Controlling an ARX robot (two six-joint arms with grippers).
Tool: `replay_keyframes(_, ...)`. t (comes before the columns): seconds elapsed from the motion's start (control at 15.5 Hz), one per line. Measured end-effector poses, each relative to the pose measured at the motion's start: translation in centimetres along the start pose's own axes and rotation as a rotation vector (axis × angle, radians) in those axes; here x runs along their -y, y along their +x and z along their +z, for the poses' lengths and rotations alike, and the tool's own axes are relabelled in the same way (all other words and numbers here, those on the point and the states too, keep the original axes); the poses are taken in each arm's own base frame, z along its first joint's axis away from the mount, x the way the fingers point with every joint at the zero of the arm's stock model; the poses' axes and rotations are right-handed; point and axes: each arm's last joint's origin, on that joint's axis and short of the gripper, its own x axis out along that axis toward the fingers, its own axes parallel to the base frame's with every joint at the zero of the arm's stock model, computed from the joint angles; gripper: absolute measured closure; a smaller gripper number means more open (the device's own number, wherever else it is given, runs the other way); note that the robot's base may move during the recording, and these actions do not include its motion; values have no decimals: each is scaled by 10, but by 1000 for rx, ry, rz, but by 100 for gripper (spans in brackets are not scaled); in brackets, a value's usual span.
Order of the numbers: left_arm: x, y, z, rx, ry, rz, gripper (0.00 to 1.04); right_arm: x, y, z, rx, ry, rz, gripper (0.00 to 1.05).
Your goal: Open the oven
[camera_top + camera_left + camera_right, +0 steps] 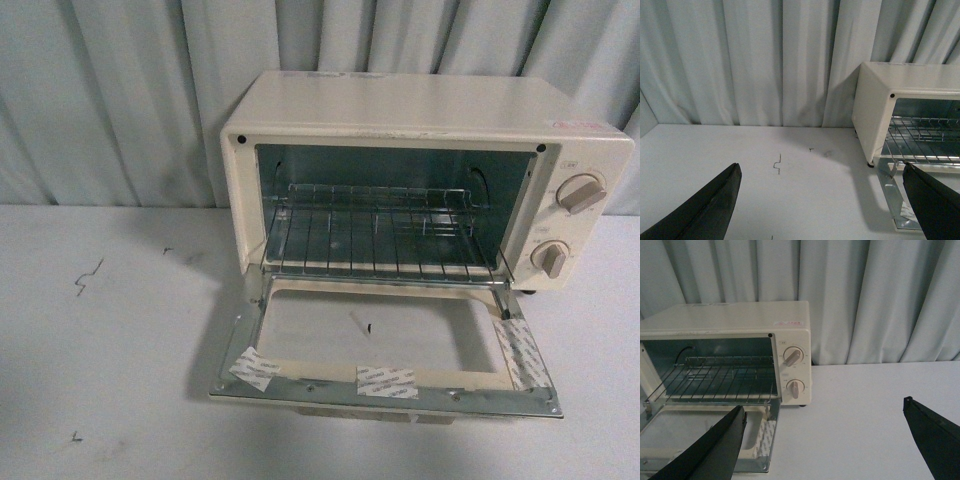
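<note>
Oven (pixel 420 120) door (pixel 385 385) hangs fully down; we can't read its taped labels or top sticker. Left claw (pixel 825 210) and right claw (pixel 825 445) both spread wide, empty.

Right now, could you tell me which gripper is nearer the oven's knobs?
Right. The right gripper faces the knobs from the oven's knob side; the left gripper sits off its opposite side.
</note>
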Motion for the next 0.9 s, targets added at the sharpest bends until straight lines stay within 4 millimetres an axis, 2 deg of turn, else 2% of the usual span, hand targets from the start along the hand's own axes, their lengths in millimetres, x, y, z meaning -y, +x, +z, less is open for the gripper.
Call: replay_keyframes(0.9,0,0,0,0,0,0,7,0,0,0,0,0,0,6)
